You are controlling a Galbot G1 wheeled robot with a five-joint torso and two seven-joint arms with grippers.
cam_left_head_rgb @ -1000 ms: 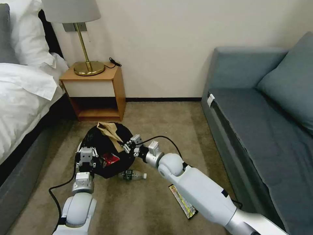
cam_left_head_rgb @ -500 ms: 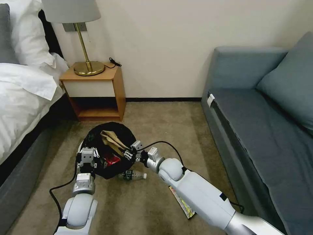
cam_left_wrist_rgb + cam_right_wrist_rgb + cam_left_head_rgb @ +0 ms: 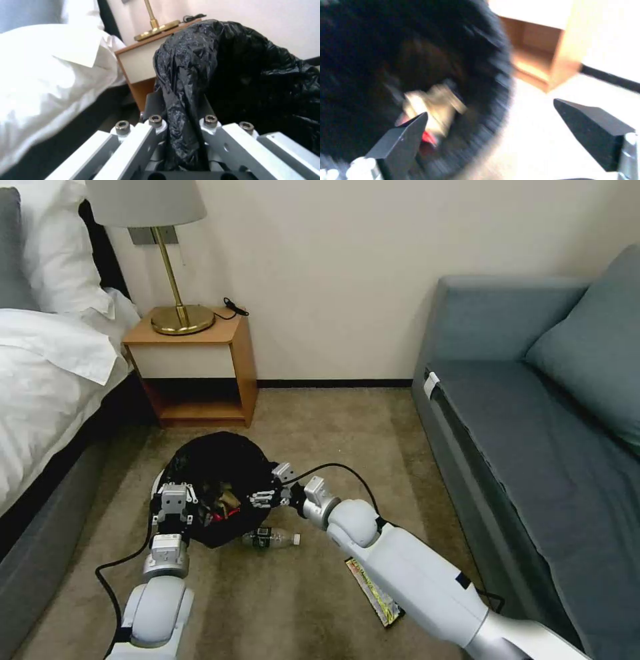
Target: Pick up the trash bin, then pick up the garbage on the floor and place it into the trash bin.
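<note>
This was a bedroom, hotel-like. A bed with white linen [image 3: 47, 380] lay past the left gripper [image 3: 175, 505]; a wooden nightstand [image 3: 193, 367] bearing a brass lamp [image 3: 167, 260] stood beyond both grippers. A grey-blue sofa [image 3: 533, 400] sat well off from the right gripper [image 3: 265, 496], on beige carpet [image 3: 320, 433].

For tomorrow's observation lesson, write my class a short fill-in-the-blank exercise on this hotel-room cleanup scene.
1. The left gripper is shut on the black ____ lining the trash bin.
2. The right gripper is ____, beside the bin's rim.
3. The clear bottle lies on the ____.
4. The brown paper bag lies inside the ____.

Missing words: bag; open; carpet; bin
</note>
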